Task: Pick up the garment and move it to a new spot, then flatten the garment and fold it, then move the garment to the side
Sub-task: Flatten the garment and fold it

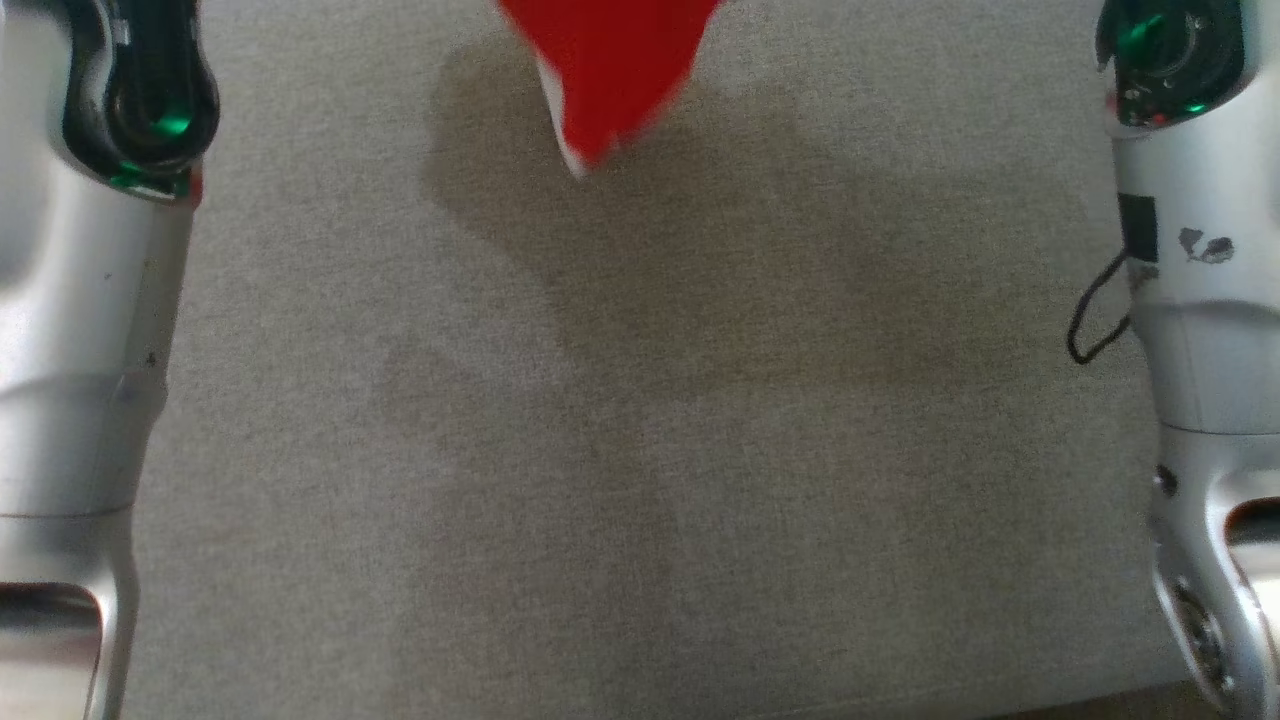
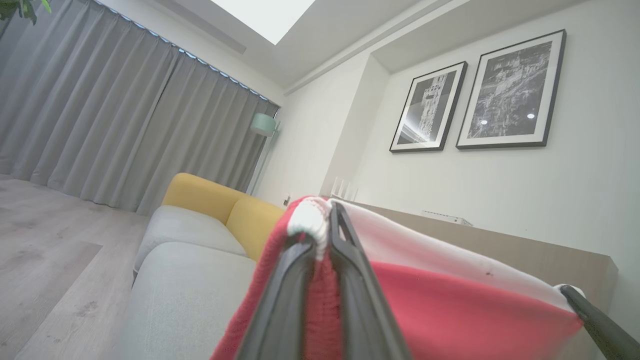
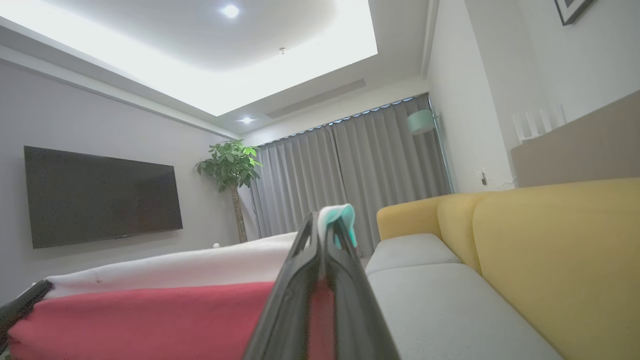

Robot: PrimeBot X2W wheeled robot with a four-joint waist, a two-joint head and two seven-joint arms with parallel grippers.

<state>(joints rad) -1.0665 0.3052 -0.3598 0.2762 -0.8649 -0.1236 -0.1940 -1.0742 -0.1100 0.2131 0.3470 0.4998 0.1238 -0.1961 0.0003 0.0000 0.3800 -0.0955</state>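
Left jaws are pressed together on the garment (image 2: pixel 450 300), pinching its white-trimmed corner at the centre of the left wrist view. Right jaws are clamped the same way on the opposite corner, with a white/teal edge poking out past the tips. The red cloth with its white top band hangs taut between them, in the air. In the head view its lower tip dangles at top centre over the grey sofa cushion (image 1: pixel 640 450). It's blurred, so contact can't be told. Left forearm (image 1: pixel 80 350) and right forearm (image 1: pixel 1190 330) frame the edges.

Likely step: carry to the new spot, then lay it out. To do it well:
- hold both pinches level, top edge taut
- let the hanging tip land first, then draw toward the frame bottom so it unrolls flat
- release only once the band rests on the cushion

Risk: the corner pinches look thin, and a one-sided slip would bunch it.
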